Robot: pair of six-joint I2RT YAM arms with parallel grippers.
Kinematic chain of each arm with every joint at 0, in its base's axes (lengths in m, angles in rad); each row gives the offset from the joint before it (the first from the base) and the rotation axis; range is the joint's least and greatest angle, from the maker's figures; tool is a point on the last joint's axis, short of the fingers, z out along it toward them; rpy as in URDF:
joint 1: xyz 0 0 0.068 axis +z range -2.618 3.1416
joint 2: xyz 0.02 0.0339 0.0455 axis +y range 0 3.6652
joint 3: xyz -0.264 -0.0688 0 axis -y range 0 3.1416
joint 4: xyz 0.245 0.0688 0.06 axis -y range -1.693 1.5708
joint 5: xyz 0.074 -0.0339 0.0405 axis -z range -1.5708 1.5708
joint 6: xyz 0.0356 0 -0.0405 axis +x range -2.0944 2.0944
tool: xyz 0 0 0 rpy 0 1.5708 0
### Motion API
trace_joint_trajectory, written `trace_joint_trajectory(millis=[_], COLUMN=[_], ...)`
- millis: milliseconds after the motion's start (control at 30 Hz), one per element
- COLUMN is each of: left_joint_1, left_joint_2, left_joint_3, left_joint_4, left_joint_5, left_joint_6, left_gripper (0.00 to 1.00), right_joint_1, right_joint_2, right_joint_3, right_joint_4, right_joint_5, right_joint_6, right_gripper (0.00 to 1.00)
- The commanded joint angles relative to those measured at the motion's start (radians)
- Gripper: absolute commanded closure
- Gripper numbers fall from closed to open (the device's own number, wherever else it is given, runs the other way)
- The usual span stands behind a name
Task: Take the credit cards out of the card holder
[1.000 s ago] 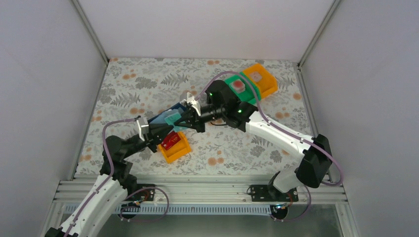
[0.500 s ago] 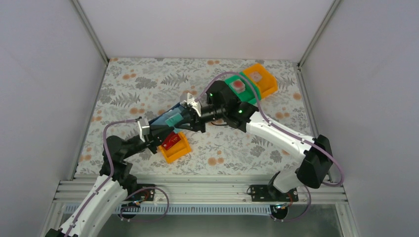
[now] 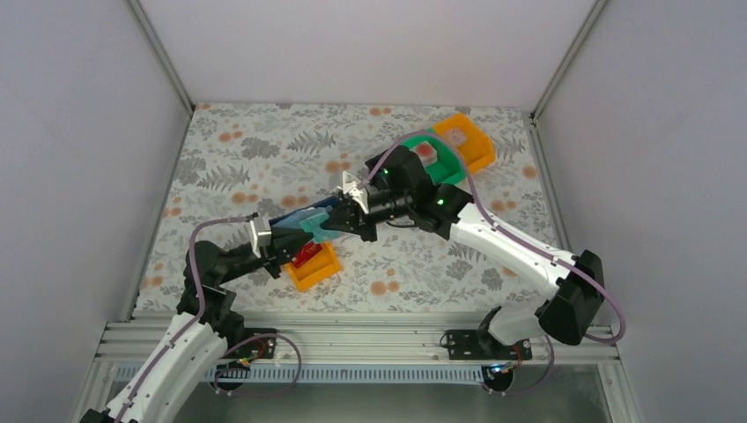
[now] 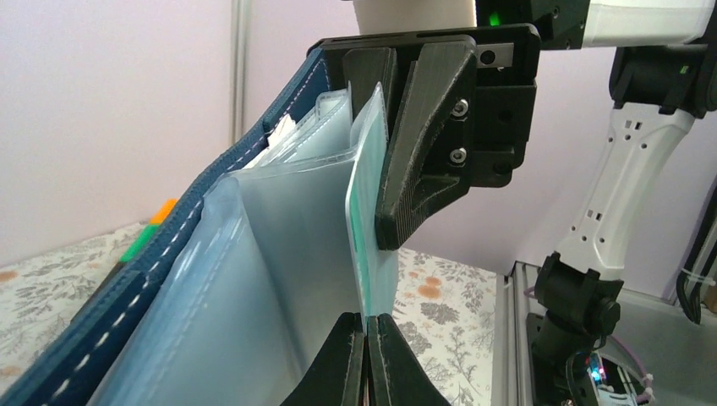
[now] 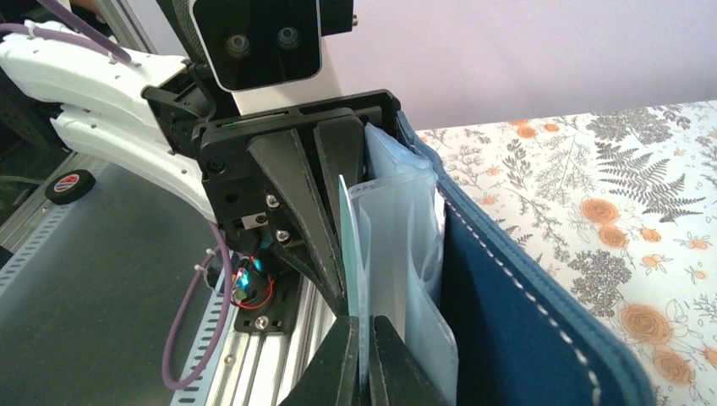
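The card holder (image 3: 289,217), a navy wallet with pale blue clear sleeves, hangs open in the air between my two grippers. My left gripper (image 4: 369,337) is shut on a teal credit card. From the opposite side my right gripper (image 5: 365,342) is shut on a clear sleeve of the holder. In the top view the teal card (image 3: 313,226) pokes out toward the front, with the left gripper (image 3: 295,238) and right gripper (image 3: 329,221) close together. The navy cover (image 5: 516,313) hangs beside my right fingers.
An orange bin (image 3: 324,269) with a red card (image 3: 306,256) sits on the floral mat under the holder. At the back right stand a green bin (image 3: 445,169) and another orange bin (image 3: 480,145), each holding a card. The aluminium rail (image 3: 370,339) runs along the near edge.
My right gripper stayed shut on the holder's sleeve. Both wrists shifted a little, and the teal card now sticks further out of the holder.
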Motion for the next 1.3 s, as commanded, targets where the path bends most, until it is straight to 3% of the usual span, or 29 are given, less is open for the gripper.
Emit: trace_joint_trajectory(millis=[0, 233, 533, 900, 1267], left_joint_1=[0.002, 0.002, 0.001, 0.001, 0.002], left_joint_2=[-0.002, 0.004, 0.011, -0.006, -0.033], left_joint_3=[0.038, 0.039, 0.038, 0.020, 0.007], left_joint_4=[-0.017, -0.021, -0.006, -0.061, -0.057], left_joint_5=[0.023, 0.025, 0.030, -0.022, -0.044], left_joint_6=[0.078, 0.079, 0.081, 0.071, 0.073], left_gripper=[0.98, 0.98, 0.98, 0.98, 0.98], right_joint_1=[-0.031, -0.045, -0.046, -0.155, -0.184], right_joint_2=[-0.051, -0.069, -0.017, -0.105, -0.042], right_joint_3=[-0.019, -0.028, 0.001, -0.058, -0.023], right_joint_4=[-0.051, -0.063, -0.048, 0.072, -0.048], right_joint_5=[0.011, 0.005, -0.072, 0.179, 0.290], right_joint_6=[-0.033, -0.033, -0.024, 0.181, 0.364], right_gripper=[0.95, 0.92, 0.96, 0.96, 0.96])
